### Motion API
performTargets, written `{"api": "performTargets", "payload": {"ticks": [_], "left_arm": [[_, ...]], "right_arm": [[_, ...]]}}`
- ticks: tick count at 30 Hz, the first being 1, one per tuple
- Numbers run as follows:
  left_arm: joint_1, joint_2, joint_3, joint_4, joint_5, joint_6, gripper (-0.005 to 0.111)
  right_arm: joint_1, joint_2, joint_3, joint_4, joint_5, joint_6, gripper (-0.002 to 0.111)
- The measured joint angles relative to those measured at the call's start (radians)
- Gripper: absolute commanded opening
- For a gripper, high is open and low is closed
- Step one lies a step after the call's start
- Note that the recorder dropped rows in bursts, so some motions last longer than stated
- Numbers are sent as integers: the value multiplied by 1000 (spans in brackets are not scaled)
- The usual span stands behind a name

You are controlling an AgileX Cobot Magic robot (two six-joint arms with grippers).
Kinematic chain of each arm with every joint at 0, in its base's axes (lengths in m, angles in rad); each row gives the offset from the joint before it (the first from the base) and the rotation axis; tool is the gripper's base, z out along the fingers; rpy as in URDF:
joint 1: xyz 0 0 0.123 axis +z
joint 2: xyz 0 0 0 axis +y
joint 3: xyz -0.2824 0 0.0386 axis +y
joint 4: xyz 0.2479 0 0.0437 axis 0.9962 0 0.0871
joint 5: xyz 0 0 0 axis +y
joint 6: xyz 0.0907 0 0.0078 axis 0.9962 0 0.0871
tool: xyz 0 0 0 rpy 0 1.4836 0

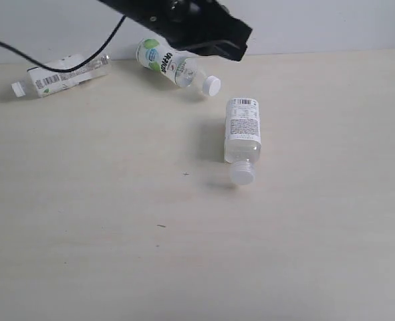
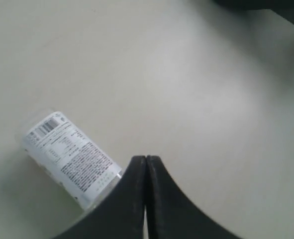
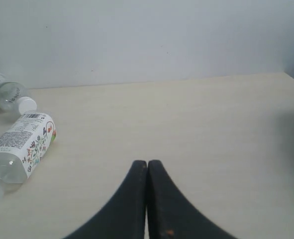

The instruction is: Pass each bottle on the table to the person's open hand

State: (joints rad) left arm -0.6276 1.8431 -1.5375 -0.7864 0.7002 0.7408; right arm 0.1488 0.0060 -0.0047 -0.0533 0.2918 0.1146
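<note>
Three clear bottles lie on their sides on the table. A barcode-labelled one is at the back left. A green-and-white one with a white cap lies at the back middle. A white-labelled one lies in the centre, cap toward the front. My left arm hangs above the back of the table, over the green-and-white bottle. My left gripper is shut and empty, with the white-labelled bottle well below it. My right gripper is shut and empty, apart from the bottles. The person's open hand is out of view.
A black cable from the left arm drapes across the back-left bottle. A pale wall rises behind the table's far edge. A dark shape shows at one corner of the left wrist view.
</note>
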Motion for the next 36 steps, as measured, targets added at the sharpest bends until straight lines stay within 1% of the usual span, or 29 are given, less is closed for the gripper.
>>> {"api": "performTargets", "payload": {"ticks": [3,7,9,12,18,24,27,30,33,36], "left_arm": [[31,-95,157,-99,-79,120,1],[66,-226,324,-250,-175,280,1],[78,-304,409,-319,-237,344,1],[80,-411,525,-385,-350,396,0],[82,-608,726,-419,-567,424,0],[82,-763,875,-419,-712,428,0],[95,-810,928,-419,-738,428,0],[123,-832,968,-421,-725,428,0],[163,-835,1007,-426,-700,415,0],[221,-835,1039,-428,-700,411,0]], "right_arm": [[0,0,0,0,0,0,0],[0,0,0,0,0,0,0],[0,0,0,0,0,0,0],[0,0,0,0,0,0,0],[0,0,0,0,0,0,0],[0,0,0,0,0,0,0],[0,0,0,0,0,0,0],[0,0,0,0,0,0,0],[0,0,0,0,0,0,0],[0,0,0,0,0,0,0]]}}
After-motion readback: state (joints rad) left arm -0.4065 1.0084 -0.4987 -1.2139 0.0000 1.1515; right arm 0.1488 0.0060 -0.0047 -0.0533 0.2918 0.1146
